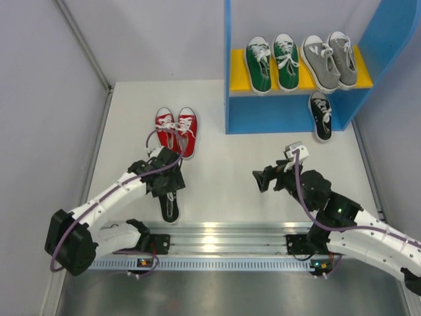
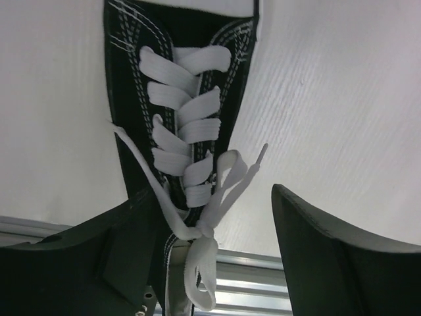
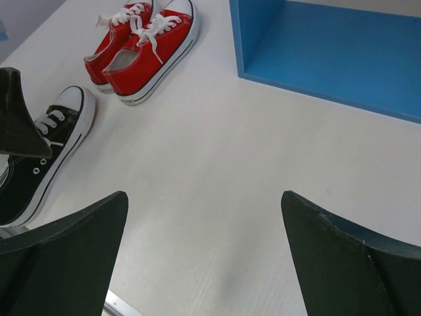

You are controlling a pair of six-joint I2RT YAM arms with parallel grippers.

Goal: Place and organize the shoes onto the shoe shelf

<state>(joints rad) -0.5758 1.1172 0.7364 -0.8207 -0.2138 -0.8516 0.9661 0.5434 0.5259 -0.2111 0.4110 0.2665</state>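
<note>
A black shoe [image 1: 170, 209] lies on the white table near the front rail, toe away from the arms. My left gripper [image 1: 167, 186] is open and hangs over its laces. In the left wrist view the fingers stand on either side of the laced black shoe [image 2: 184, 99], and the left finger [image 2: 79, 263] is close against its side. The red pair [image 1: 176, 128] stands behind it. The second black shoe [image 1: 321, 115] sits at the bottom of the blue shelf [image 1: 250, 122]. The green pair [image 1: 272, 62] and grey pair [image 1: 330, 60] are on the yellow board [image 1: 239, 72]. My right gripper [image 1: 261, 179] is open and empty.
In the right wrist view the gripper [image 3: 204, 194] hovers over bare table, with the red pair [image 3: 141, 39] and black shoe [image 3: 39, 151] to the left and the shelf's blue bottom [image 3: 329, 59] ahead. A metal rail [image 1: 217, 237] runs along the near edge.
</note>
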